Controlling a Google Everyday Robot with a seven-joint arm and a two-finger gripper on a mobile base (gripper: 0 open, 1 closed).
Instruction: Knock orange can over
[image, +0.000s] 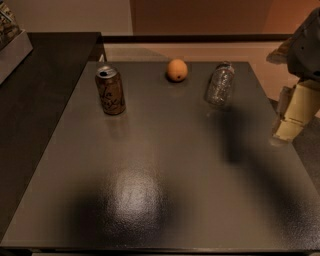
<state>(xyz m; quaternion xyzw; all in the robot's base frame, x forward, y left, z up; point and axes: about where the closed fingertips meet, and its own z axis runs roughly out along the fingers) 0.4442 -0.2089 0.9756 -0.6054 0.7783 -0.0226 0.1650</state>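
the orange can (110, 90) stands upright on the dark grey desk (165, 155), near the far left corner and a little in from both the left edge and the far edge, its silver top with the pull tab facing up and its dark script lettering turned toward the camera. along the far edge, to the right of the can and well apart from it, a round orange fruit (177, 70) sits roughly at the middle of that edge. further right, toward the far right corner, a clear plastic bottle (219, 84) appears to stand upright, apart from the fruit. the gripper (292, 117), a cream-coloured piece under the darker bulk of the arm, hangs at the right edge of the desk, just outside or over that edge, beyond the bottle and far across the desk from the can; it touches nothing on the desk, and the jaws are open. a broad dark shadow (235, 140) falls across the right part of the desk below the bottle, and a pale patch of glare (132, 192) lies toward the near edge. a black counter (40, 95) adjoins the left edge of the desk.
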